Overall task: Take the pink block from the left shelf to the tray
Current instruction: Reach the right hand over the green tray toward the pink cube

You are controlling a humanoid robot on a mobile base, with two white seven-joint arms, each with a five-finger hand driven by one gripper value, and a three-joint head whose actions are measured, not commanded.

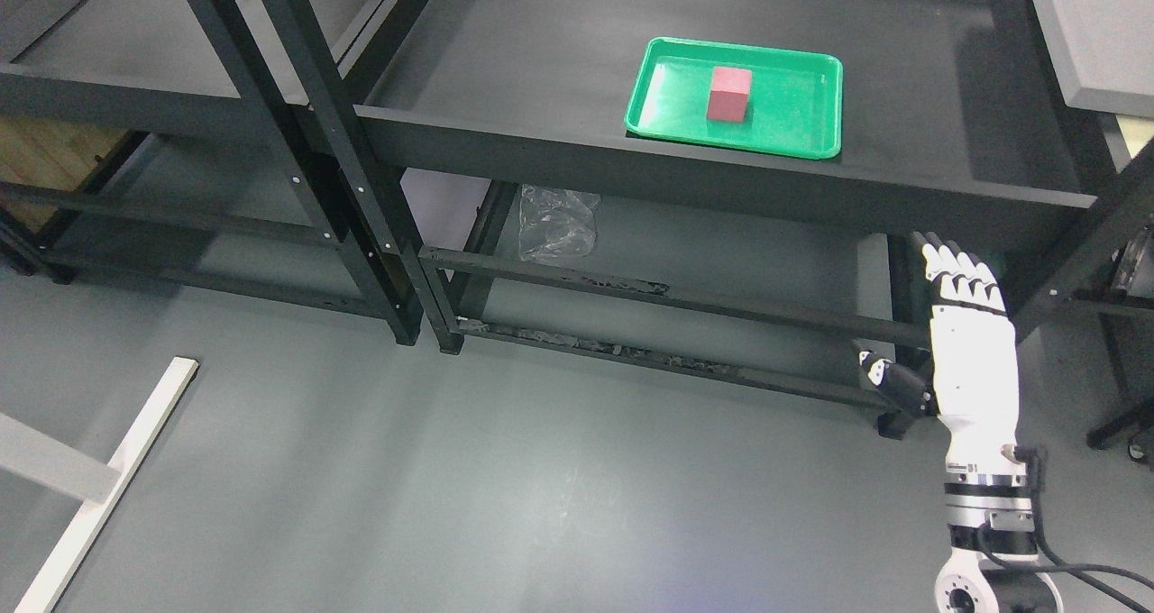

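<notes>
A pink block (728, 94) stands upright inside a green tray (816, 117) on the top board of the right-hand dark shelf. My right hand (957, 311) hangs low at the lower right, below the shelf's front edge and well away from the tray. Its fingers are straight and close together, with the thumb out to the left, and it holds nothing. The left arm does not show.
A second dark shelf (135, 72) stands at the left, its upright posts (315, 144) beside the right shelf. A crumpled clear plastic bag (557, 221) lies under the right shelf. A white frame (108, 478) lies on the grey floor at lower left.
</notes>
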